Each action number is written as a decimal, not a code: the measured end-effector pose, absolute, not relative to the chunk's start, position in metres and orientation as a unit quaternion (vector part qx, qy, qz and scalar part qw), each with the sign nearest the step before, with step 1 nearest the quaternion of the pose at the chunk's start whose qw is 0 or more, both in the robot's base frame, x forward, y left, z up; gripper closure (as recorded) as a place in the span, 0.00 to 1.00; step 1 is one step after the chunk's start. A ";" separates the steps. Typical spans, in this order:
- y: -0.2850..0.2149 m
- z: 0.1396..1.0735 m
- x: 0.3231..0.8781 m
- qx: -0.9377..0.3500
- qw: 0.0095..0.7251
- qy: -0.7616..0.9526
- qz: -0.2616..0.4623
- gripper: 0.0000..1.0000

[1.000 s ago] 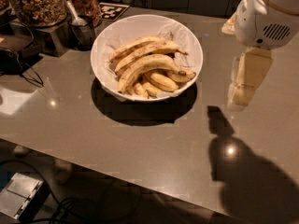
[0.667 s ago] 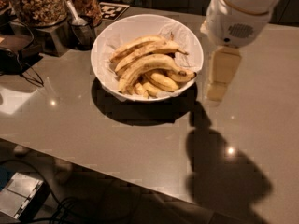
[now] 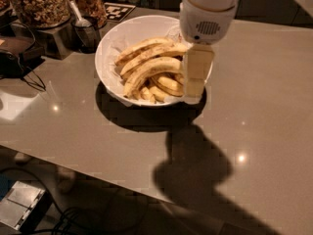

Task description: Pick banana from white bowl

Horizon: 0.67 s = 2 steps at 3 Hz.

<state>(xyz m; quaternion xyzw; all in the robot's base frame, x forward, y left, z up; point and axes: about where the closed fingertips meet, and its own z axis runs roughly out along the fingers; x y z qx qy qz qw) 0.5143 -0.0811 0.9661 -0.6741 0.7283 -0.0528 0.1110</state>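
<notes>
Camera view | claw (image 3: 192, 88) hides right rim of white bowl (image 3: 111, 45) | banana (image 3: 149, 68) right end behind it | claw state: cannot tell

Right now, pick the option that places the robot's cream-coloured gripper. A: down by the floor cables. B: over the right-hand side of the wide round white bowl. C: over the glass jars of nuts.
B: the gripper hangs over the right-hand side of the white bowl, beside the long curved yellow banana.

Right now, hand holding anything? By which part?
Nothing seems held: the hand hangs over the right side of the white bowl, the banana lying in it.
</notes>
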 end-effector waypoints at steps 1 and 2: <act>-0.071 0.962 0.527 -0.674 0.104 0.730 -0.048 0.01; -0.063 0.963 0.541 -0.673 0.104 0.731 -0.045 0.10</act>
